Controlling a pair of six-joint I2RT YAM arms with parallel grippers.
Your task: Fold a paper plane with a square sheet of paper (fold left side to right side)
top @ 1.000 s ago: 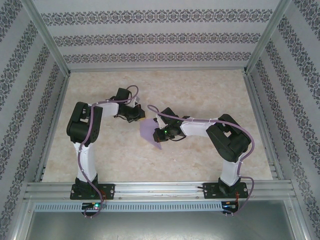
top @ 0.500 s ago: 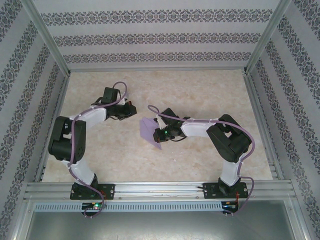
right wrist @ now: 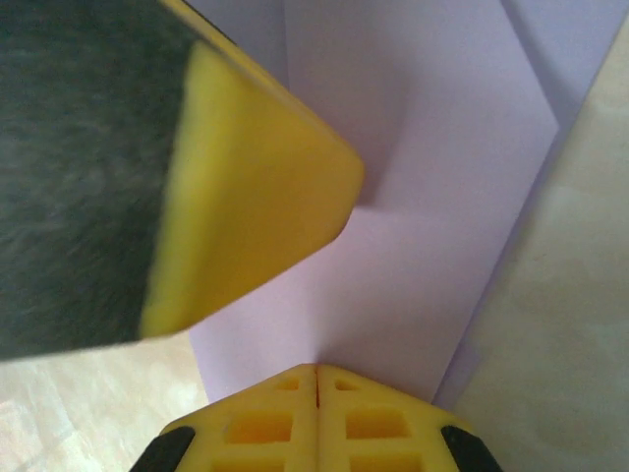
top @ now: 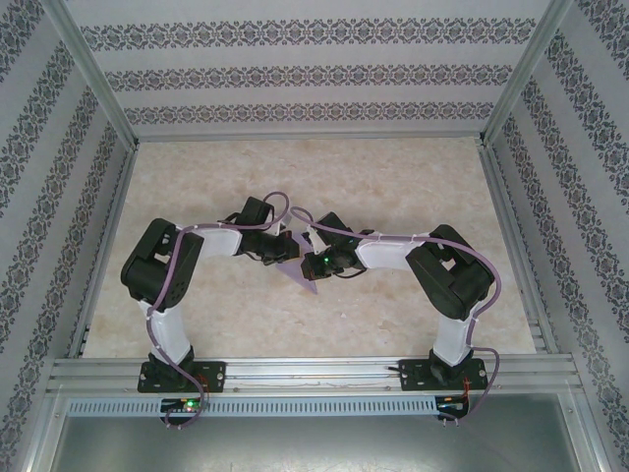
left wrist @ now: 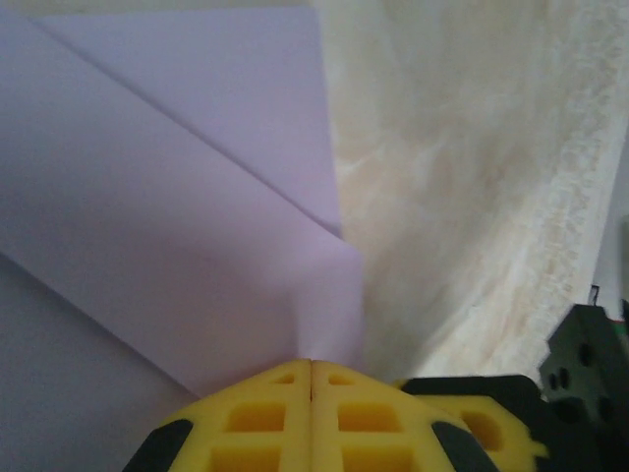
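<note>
At the middle of the marbled beige table [top: 393, 187] sits the square sheet of paper [left wrist: 197, 246], thin matte lavender, already creased into overlapping angled flaps. The right claw [right wrist: 316, 372] has its yellow foam fingers together, pressing down on top of the sheet; the left claw [left wrist: 312, 368] is also closed, its tip touching the paper, though we cannot tell if it pinches. We judge the left-to-right fold is being pressed, so the next move calls for firming the crease without shifting the layers.

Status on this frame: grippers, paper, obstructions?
Left gripper shut, right gripper shut, both tips on paper. Paper folded, lying on table. Nothing in the way.
</note>
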